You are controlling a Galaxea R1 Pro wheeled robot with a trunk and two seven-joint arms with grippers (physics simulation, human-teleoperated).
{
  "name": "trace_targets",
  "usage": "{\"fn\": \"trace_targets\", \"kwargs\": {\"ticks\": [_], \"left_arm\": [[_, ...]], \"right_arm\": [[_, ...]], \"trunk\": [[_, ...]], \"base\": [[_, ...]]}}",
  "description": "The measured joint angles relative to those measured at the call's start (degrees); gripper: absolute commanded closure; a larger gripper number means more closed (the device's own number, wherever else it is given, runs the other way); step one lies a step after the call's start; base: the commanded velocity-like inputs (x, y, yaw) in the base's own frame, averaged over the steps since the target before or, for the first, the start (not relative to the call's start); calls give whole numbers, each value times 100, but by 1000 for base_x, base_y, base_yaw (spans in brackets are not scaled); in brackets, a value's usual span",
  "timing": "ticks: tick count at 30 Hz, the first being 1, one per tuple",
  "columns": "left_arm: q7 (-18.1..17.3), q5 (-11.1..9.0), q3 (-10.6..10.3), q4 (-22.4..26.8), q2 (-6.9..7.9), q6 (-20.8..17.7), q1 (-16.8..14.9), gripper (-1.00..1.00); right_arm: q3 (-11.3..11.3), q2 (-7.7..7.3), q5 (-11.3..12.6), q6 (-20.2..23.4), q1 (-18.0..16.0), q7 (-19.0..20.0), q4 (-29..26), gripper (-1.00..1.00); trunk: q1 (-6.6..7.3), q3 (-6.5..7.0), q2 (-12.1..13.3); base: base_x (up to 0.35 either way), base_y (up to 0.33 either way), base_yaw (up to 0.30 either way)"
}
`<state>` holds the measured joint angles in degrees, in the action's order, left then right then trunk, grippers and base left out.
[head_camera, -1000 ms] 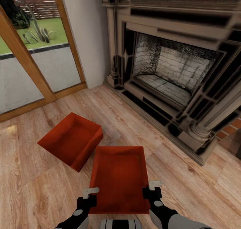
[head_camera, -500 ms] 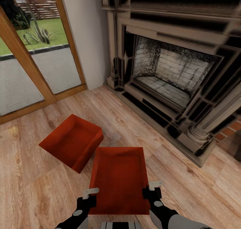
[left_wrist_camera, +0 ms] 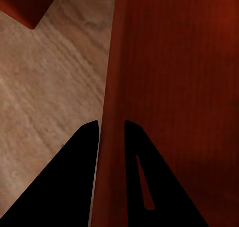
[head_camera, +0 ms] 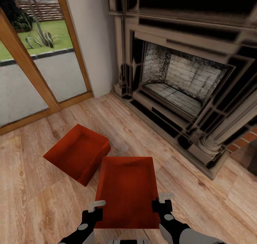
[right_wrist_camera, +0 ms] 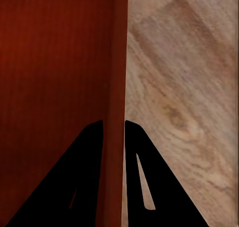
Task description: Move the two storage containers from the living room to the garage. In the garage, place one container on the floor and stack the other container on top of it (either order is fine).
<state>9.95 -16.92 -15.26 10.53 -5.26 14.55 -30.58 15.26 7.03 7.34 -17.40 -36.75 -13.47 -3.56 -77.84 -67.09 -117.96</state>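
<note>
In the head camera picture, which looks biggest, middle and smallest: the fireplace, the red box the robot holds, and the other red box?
1. Fireplace, by far the biggest.
2. Held box.
3. Other box.
The two boxes may match in size; the held one is just nearer the camera.

The light wood plank floor (head_camera: 43, 201) carries one red-orange container (head_camera: 76, 153); the nearer container (head_camera: 126, 190) seems lifted.

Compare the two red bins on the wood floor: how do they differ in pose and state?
The nearer container is gripped on both side walls, by the left claw and the right claw; the farther container is untouched. The nearer one lines up squarely with the robot; the farther one sits turned at an angle. Both are red-orange, open-topped and empty.
</note>
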Motion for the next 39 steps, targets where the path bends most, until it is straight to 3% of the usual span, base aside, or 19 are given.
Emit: {"fn": "trace_targets", "kwargs": {"ticks": [39], "left_arm": [[-8,-3,-8,15,12,20,0,100]], "right_arm": [[22,8,30,-28,0,-9,-5,100]], "trunk": [[857,700,1564]], "base": [[0,0,0]]}}
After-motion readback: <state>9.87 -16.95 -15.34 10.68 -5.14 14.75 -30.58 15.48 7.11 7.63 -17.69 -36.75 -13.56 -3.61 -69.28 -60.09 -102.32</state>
